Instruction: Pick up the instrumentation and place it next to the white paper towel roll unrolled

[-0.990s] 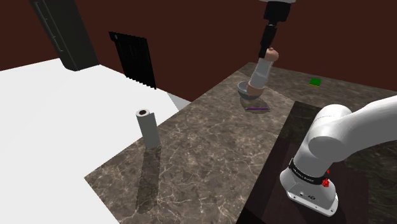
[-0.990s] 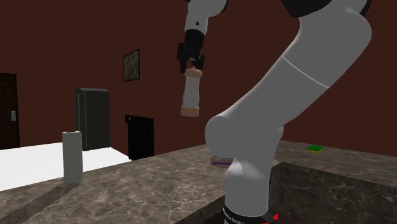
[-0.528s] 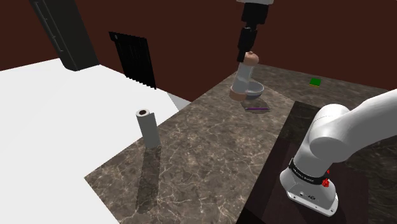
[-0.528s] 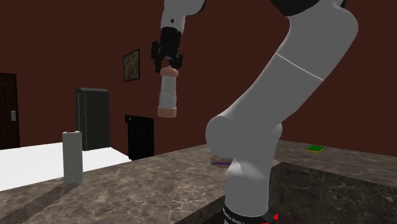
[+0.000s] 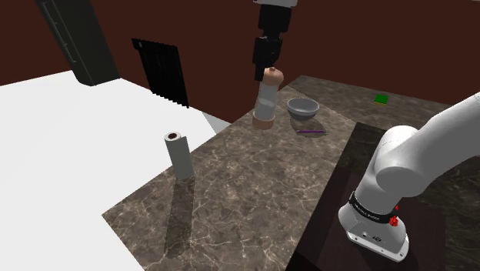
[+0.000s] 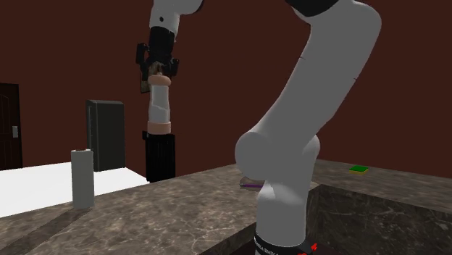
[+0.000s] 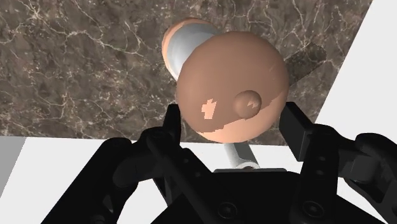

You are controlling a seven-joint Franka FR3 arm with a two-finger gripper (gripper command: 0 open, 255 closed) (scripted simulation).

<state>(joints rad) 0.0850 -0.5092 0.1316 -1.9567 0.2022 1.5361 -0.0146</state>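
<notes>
1. The dark marble counter (image 5: 254,185) carries the whole job; its near corner, toward the shoulder view's lower left, juts out over white floor
2. The white arm (image 5: 415,154) rises from the stand and reaches up and left across the counter
3. The paper towel roll (image 5: 179,154) stands upright by that jutting corner, drawn plain pale grey. It lies well apart from the load, down and to the shoulder view's left. In the second exterior view the roll (image 6: 82,177) sits low and left of the hand
4. The instrument (image 5: 266,98), a pale grey cylinder with peach-tan ends, hangs in the air clear of the counter, beside a grey bowl (image 5: 302,107). Its long axis runs close to vertical, lower end pointing at the marble
5. The gripper (image 5: 268,69) is clamped on the instrument's rounded top knob (image 7: 229,86), one black finger at each side, so the coming move looks like a carry toward the roll, then a straight descent
</notes>
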